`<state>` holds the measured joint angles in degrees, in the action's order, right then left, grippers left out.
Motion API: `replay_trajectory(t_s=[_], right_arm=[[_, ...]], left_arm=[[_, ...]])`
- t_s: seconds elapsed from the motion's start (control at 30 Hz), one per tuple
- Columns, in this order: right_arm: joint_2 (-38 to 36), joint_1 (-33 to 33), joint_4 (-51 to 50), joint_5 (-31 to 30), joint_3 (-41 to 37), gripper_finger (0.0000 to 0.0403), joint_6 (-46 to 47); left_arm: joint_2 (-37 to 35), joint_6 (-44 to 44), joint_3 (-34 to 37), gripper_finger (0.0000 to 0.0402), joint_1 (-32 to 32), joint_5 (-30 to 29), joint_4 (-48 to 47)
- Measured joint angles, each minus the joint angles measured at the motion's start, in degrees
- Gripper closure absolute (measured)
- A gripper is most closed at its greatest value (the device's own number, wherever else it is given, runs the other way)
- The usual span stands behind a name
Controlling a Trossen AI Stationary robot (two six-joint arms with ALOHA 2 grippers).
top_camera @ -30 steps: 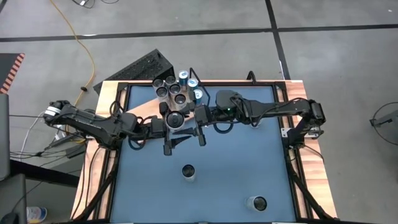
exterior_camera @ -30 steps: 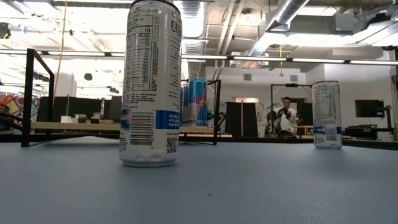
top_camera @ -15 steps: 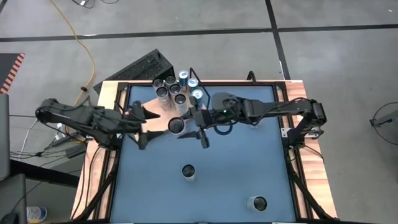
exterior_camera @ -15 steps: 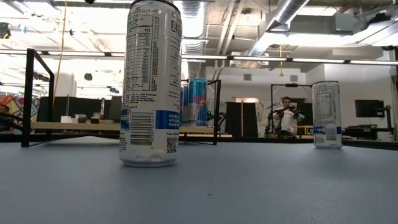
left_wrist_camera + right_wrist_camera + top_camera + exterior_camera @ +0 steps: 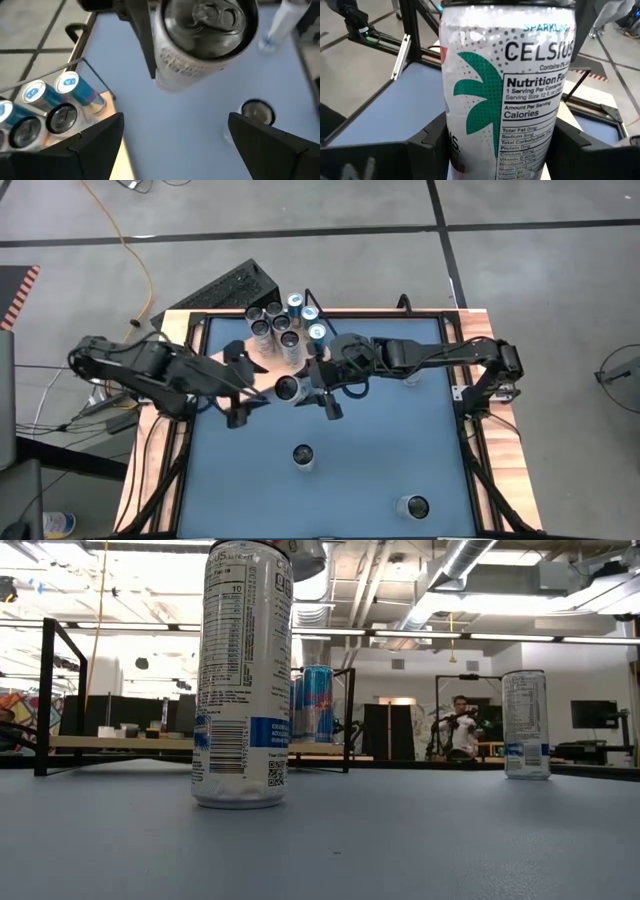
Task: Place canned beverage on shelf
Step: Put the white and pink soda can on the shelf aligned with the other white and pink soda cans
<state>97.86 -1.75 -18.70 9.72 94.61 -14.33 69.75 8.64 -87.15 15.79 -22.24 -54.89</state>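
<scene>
Landmark: shelf (image 5: 232, 356), a pale-wood board with a black wire frame, at the far left corner of the blue tabletop (image 5: 380, 450).

Item 1. Held can (image 5: 288, 388): white, lettered "Celsius". It is clear of the tabletop, just off the shelf's near edge on the tabletop side, and not yet on the board. Carried by the right gripper (image 5: 321, 385), whose jaws close on the can's body, one finger on each side in the right wrist view (image 5: 502, 95). The can looks tilted in the left wrist view (image 5: 202, 40).

Item 2. Shelved cans (image 5: 283, 326): a tight cluster of about seven, some blue-topped, standing at the shelf's far end by the wire frame. Judged as placed.

Item 3. Loose cans: one (image 5: 302, 456) upright on the tabletop well away from the shelf toward the near side; another (image 5: 412, 507) farther still, toward the near right corner; a third under the right arm. All untouched and still to be shelved.

Item 4. Left gripper (image 5: 243, 395): over the shelf's near edge, just beside the held can, jaws spread wide and empty.

Status: task partly done. Remaining for this can, by judgement: carry it over the board, set it upright beside the cluster, release. Three further cans wait after that.
</scene>
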Motion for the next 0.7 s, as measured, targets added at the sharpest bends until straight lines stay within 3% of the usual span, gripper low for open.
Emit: replay_trajectory(t_s=[0.13,0.33,0.47,0.7], right_arm=[[0.6,0.0,-1.7,0.0,0.0,0.0172,0.8],[0.9,0.0,-2.1,0.0,0.0,0.0172,0.8],[0.9,0.0,-2.2,0.0,0.0,0.0172,0.8],[0.9,0.0,-2.3,0.0,0.0,0.017,0.9]], left_arm=[[6.6,-0.6,-8.0,0.0056,-0.1,0.8,-8.2],[11.3,-3.4,-15.5,0.0056,-0.1,2.7,-8.2],[12.9,-3.3,-17.1,0.0056,-0.2,6.5,-8.3],[12.9,-3.0,-16.7,0.0056,-1.7,6.7,-6.8]])
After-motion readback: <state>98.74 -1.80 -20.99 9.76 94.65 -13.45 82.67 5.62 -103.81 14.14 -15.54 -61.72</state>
